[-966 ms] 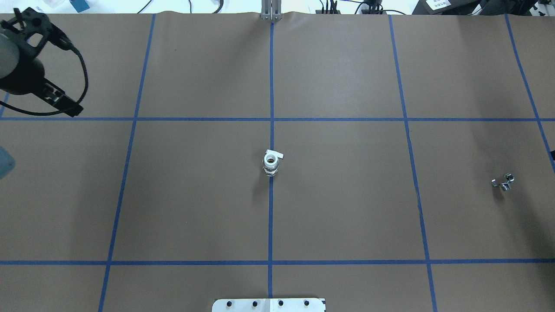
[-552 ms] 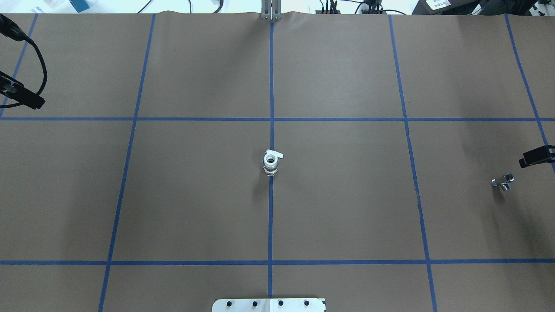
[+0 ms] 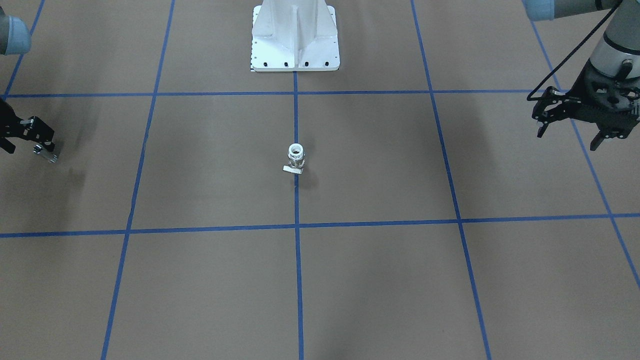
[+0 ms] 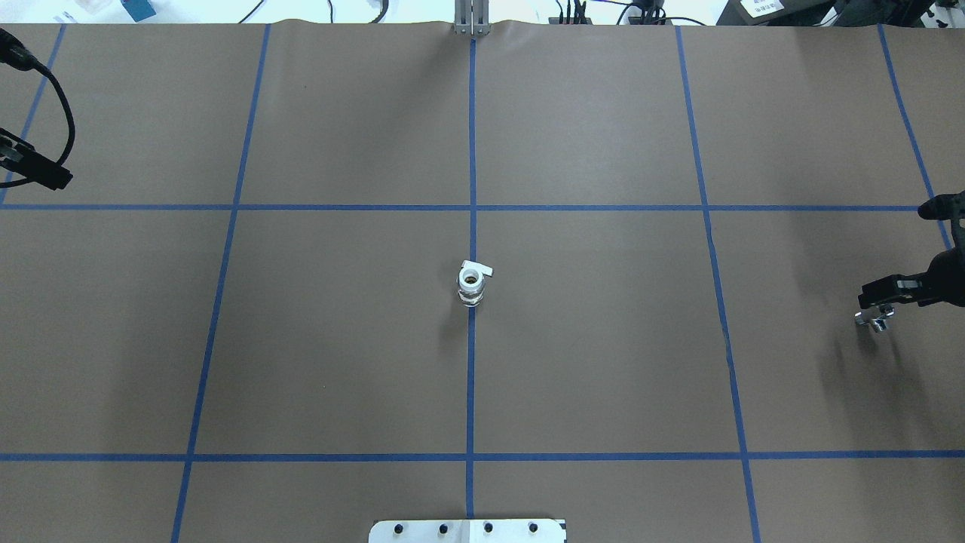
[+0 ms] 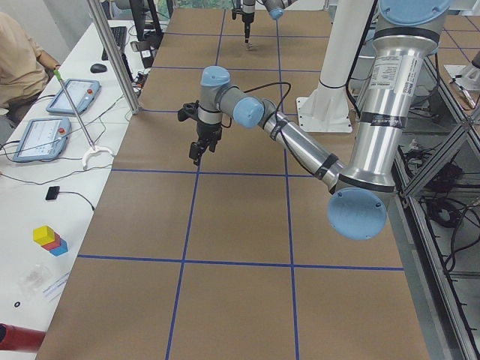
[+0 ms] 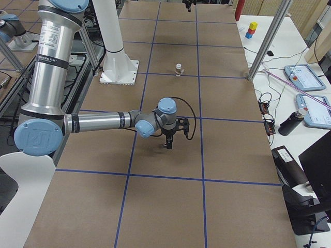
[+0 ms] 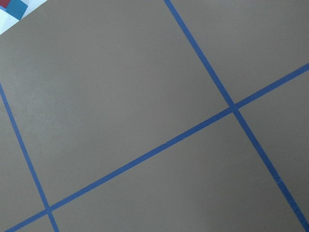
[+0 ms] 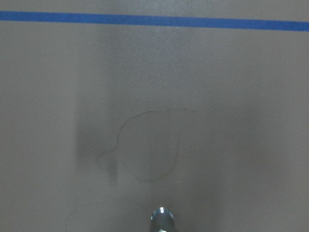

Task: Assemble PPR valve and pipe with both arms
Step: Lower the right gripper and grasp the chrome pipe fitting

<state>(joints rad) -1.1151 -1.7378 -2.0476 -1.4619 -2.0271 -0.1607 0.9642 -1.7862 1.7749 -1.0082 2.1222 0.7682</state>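
Note:
The PPR valve stands upright at the table's centre on the middle blue line, white with its flat lever across it; it also shows in the front view and the right side view. The pipe is a small shiny metal piece at the table's right end, also seen in the front view and at the bottom edge of the right wrist view. My right gripper hovers just above the pipe, jaws apart, holding nothing. My left gripper is open and empty above the table's left end, far from the valve.
The white flanged pedestal stands at the robot's edge of the table. Blue tape lines divide the brown table cover. Side benches with tablets and aluminium posts lie beyond the far edge.
My left arm has drawn back toward the left edge of the overhead view. My right gripper has come in from the right edge and now sits over the pipe. The valve has not moved.

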